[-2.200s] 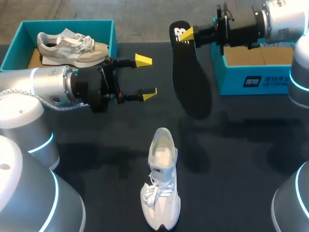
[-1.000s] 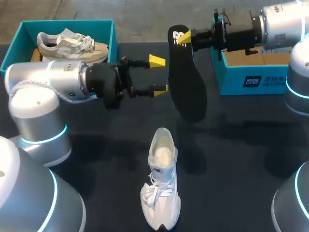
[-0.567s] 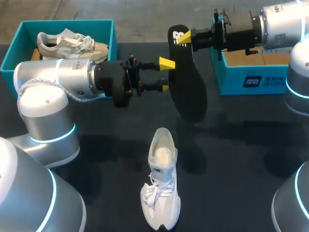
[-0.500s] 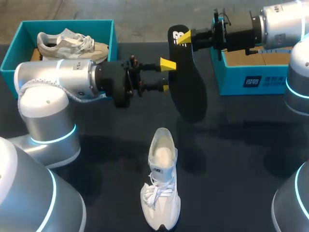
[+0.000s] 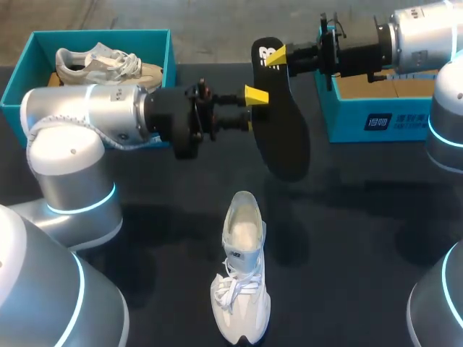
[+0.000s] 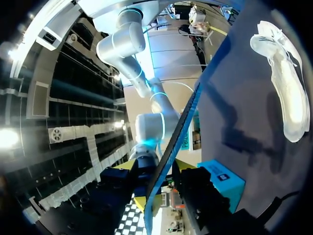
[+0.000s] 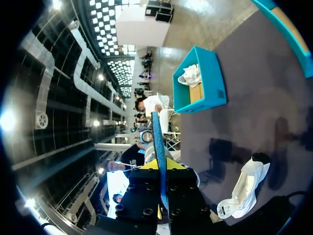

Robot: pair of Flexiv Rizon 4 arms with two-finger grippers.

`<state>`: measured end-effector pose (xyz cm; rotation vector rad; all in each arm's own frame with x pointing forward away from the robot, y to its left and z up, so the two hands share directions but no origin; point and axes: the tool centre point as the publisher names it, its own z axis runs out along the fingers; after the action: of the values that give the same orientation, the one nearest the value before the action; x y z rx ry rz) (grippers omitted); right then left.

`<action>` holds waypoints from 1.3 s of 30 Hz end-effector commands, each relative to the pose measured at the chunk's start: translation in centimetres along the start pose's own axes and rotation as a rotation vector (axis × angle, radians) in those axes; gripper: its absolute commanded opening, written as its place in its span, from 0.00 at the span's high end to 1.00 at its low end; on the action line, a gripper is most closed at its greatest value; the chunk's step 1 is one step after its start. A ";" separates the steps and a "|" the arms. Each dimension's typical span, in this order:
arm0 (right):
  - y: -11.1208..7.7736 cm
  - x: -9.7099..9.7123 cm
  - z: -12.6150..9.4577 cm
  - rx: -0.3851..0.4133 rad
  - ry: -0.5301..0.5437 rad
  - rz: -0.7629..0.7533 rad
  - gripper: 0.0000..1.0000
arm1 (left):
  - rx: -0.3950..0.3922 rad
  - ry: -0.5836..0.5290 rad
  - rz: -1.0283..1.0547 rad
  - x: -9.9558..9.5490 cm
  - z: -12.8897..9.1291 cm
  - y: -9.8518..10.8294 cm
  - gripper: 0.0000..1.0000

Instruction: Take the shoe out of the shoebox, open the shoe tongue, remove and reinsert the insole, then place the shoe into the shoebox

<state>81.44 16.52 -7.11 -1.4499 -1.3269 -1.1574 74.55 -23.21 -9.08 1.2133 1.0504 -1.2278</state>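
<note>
At the far left of the bench (image 5: 362, 217), the left shoebox (image 5: 16, 79), teal, is seen with a grey-and-cream boxed shoe (image 5: 108, 65) lying on its side inside. The left arm (image 5: 94, 119) is stretched level from the left toward the middle. The left pincer (image 5: 252, 110) sits at the left edge of the black insole (image 5: 282, 137); whether it has hold of it cannot be told. The insole is held up off the bench, heel end far and toe end hanging nearer. Near the middle front, apart from it, the white shoe (image 5: 242, 289) stands on its sole with its toe toward the near edge. The right arm (image 5: 419, 36) is stretched level from the far right, and the right pincer (image 5: 278, 55) is clamped on the insole's heel end. Below that arm the right shoebox (image 5: 376, 119), also teal, shows brown card inside. Counted: two arms, two shoeboxes, two shoes, one insole.
</note>
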 end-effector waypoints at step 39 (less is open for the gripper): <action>0.0 0.1 0.2 -0.005 0.028 -0.017 1.00 | -0.020 0.013 0.016 -0.1 0.8 0.2 1.00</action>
<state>81.49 16.54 -6.72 -1.4311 -1.3287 -1.1753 74.74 -23.66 -8.83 1.2146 1.0572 -1.1997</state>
